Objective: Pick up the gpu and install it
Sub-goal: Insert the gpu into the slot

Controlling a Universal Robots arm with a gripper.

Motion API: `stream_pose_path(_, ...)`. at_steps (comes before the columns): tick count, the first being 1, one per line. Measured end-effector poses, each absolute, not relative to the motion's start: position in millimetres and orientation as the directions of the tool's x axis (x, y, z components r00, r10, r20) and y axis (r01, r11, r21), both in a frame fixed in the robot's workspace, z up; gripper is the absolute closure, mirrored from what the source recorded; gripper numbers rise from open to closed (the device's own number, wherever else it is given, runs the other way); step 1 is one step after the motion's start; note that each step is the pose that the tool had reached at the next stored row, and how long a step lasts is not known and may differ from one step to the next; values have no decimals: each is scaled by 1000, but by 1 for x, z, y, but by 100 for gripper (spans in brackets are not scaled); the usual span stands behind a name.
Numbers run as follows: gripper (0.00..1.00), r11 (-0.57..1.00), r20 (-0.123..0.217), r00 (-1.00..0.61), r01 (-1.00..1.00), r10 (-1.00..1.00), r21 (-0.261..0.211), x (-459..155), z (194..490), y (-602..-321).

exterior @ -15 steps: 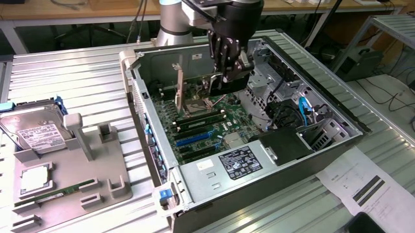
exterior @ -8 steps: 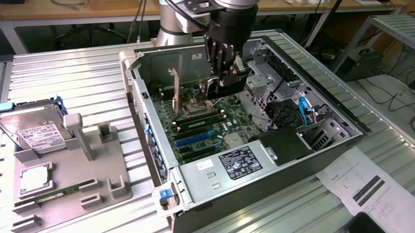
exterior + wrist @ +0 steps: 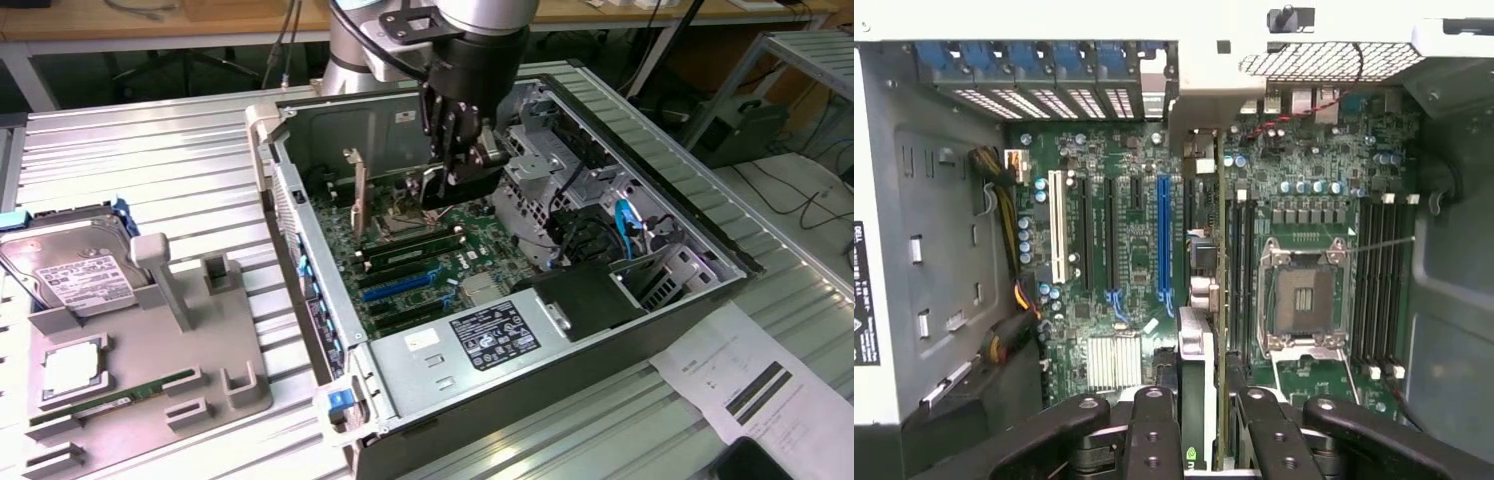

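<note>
On the exterior view's left, a gray tray (image 3: 200, 350) on the ribbed metal table (image 3: 160, 140) holds a hard drive (image 3: 74, 270), a square chip (image 3: 74, 368) and a thin green memory stick (image 3: 127, 395). The tray's near corner is cut off by the frame. In the middle lies the open computer case (image 3: 287, 190). Its circuit board (image 3: 427, 270) is partly hidden by the gripper (image 3: 457, 185), whose arm runs out of the top of the frame.

In the wrist view, the gripper (image 3: 1204, 425) is clenched on the gpu (image 3: 1197, 375). The gpu stands on edge over the board, between the blue slot (image 3: 1163, 240) and the long black slots (image 3: 1239, 270). Whether its lower edge sits in a slot cannot be made out.

On the exterior view's right lies a printed sheet (image 3: 747, 385). A dark object at the near corner is cut off.
</note>
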State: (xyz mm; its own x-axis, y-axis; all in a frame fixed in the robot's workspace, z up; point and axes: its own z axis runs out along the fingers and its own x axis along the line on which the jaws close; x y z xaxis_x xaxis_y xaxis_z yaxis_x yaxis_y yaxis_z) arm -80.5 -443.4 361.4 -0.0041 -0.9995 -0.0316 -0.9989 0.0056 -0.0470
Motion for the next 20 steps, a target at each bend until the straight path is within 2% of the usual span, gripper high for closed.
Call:
stream_pose_path(6,73,6,-31,-5,-1000,-1000,-16,-82,352,-448)
stream_pose_path(20,73,5,-14,-5,-1000,-1000,-12,-87,330,-451)
